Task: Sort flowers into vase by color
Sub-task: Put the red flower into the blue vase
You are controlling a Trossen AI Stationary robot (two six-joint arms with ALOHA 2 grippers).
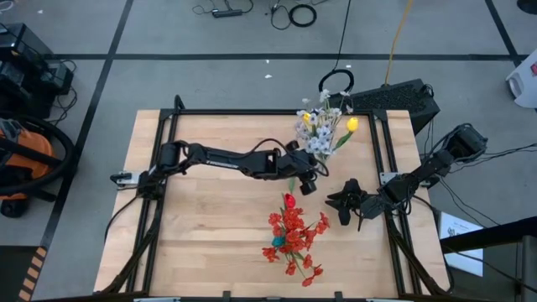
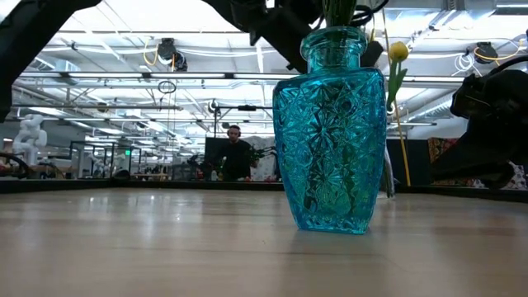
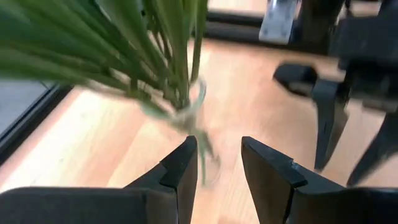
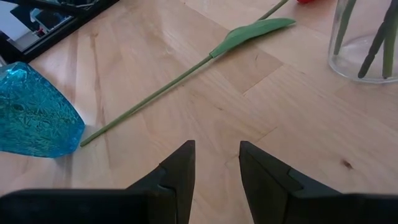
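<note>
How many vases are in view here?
2: a blue vase near the table's front holding red flowers, and a clear vase farther back holding the whitish-and-yellow bunch.

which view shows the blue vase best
The low view: the blue vase stands upright and fills the middle, its cut-glass pattern and neck plain. The right wrist view catches only one edge of it, by a loose stem. From above, red flowers hide nearly all of it. The left wrist view misses it.
</note>
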